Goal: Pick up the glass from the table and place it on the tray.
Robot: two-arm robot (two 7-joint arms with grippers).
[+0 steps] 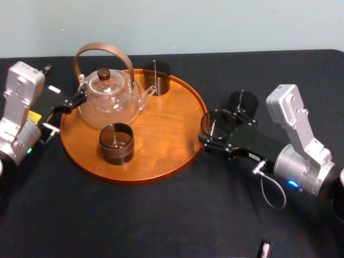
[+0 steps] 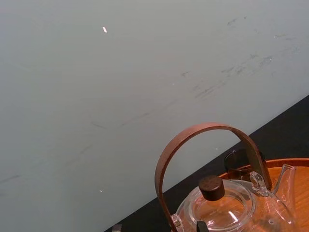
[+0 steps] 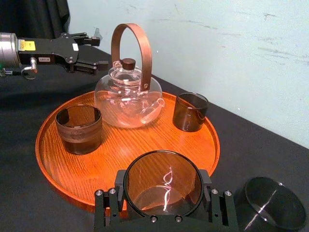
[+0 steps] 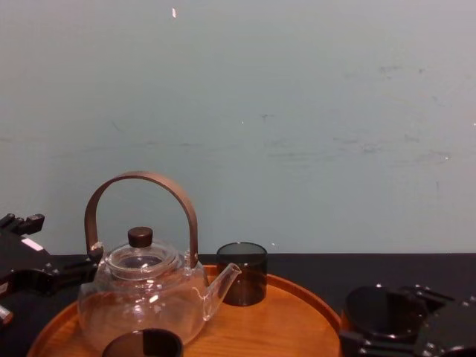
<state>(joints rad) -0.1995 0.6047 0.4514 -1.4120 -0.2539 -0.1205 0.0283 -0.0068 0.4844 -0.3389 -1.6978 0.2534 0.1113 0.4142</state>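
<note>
My right gripper is shut on a dark smoked glass, holding it upright just outside the right rim of the round orange-brown tray on the black table. In the right wrist view the glass sits between the black fingers, at the tray's near rim. From the chest view the glass is low at the right. My left gripper is parked open by the tray's left edge, beside the teapot.
A glass teapot with a brown hoop handle and two dark glasses stand on the tray. Another dark glass stands on the table just behind my right gripper. The front part of the tray's right half is bare wood.
</note>
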